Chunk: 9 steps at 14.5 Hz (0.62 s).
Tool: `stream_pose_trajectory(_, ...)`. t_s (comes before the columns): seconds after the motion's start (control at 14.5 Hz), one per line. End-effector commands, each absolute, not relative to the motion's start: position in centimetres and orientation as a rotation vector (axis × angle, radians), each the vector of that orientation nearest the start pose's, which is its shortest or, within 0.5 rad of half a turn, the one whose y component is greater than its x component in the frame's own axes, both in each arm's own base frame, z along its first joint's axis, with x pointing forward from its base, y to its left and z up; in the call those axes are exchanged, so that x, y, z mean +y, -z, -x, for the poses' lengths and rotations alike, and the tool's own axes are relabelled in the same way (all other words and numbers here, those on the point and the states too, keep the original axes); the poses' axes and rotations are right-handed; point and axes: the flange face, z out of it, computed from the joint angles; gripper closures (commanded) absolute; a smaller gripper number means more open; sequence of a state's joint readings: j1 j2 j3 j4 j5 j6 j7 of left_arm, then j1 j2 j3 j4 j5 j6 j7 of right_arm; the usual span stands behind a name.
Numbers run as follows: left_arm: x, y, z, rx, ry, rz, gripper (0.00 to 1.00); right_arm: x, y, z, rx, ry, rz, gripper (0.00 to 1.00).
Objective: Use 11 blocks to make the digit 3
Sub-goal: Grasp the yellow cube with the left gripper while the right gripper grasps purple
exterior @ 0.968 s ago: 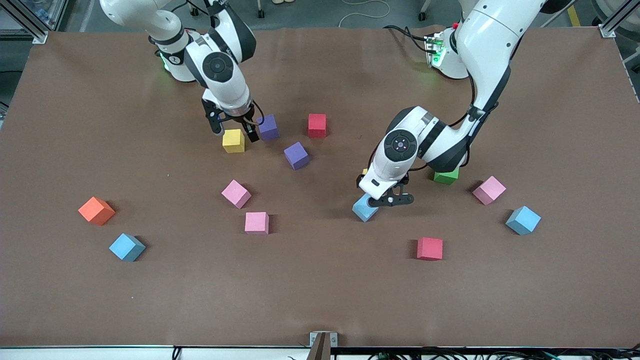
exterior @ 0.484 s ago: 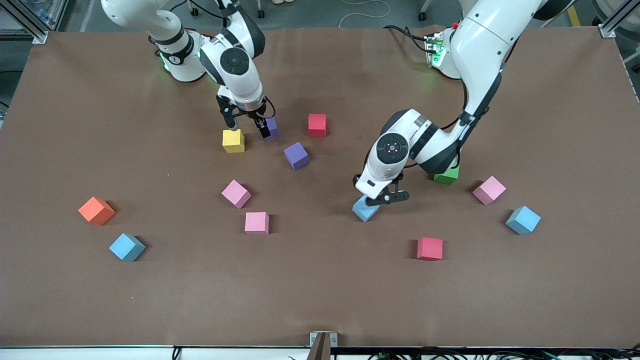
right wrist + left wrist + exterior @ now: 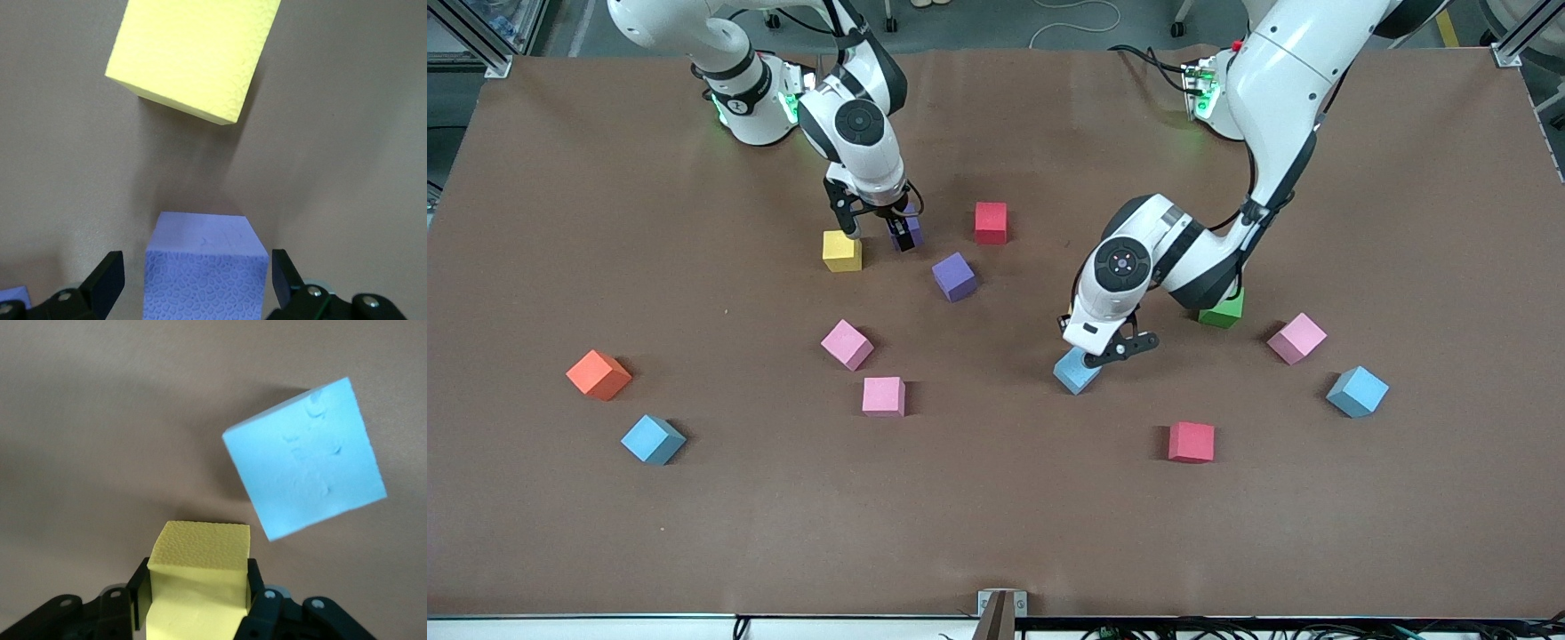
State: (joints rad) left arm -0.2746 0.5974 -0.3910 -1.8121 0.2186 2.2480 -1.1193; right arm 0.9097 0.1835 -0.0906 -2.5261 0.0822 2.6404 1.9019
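Note:
My left gripper [image 3: 1104,349] is closing around a yellow block [image 3: 199,563] on the table, beside a light blue block [image 3: 1076,372] that also shows in the left wrist view [image 3: 307,477]. My right gripper [image 3: 878,229] is open with its jaws on either side of a purple block [image 3: 200,267], not touching it. A second yellow block [image 3: 842,251] lies next to it. The other blocks lie scattered and apart: purple [image 3: 954,276], red [image 3: 991,222], red [image 3: 1192,442], pink [image 3: 847,345], pink [image 3: 883,396], pink [image 3: 1296,338], green [image 3: 1221,309].
An orange cube [image 3: 599,374] and a blue cube [image 3: 653,439] lie toward the right arm's end of the table. Another blue cube [image 3: 1357,391] lies toward the left arm's end. The brown table [image 3: 996,533] is bare along its edge nearest the front camera.
My right gripper has come down around the purple block. My left gripper has shifted slightly toward the yellow block between its jaws.

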Motion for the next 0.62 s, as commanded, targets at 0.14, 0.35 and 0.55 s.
stream_pose_trajectory(0.14, -39.3, -26.5, -43.7, -1.009, -0.104, 2.869, 0.68, 33.1, -20.4, -31.2, 1.782, -0.057, 2.646, 0.3)
stream_pose_trajectory(0.35, -40.3, -26.4, -40.0, -1.262, -0.141, 2.74, 0.7, 33.3, -20.7, -31.3, 1.832, -0.055, 2.604, 0.94)
stream_pose_trajectory(0.55, -42.2, -26.7, -36.5, -1.571, -0.132, 2.562, 0.7, 33.4, -20.9, -31.7, 1.896, -0.056, 2.563, 1.0)
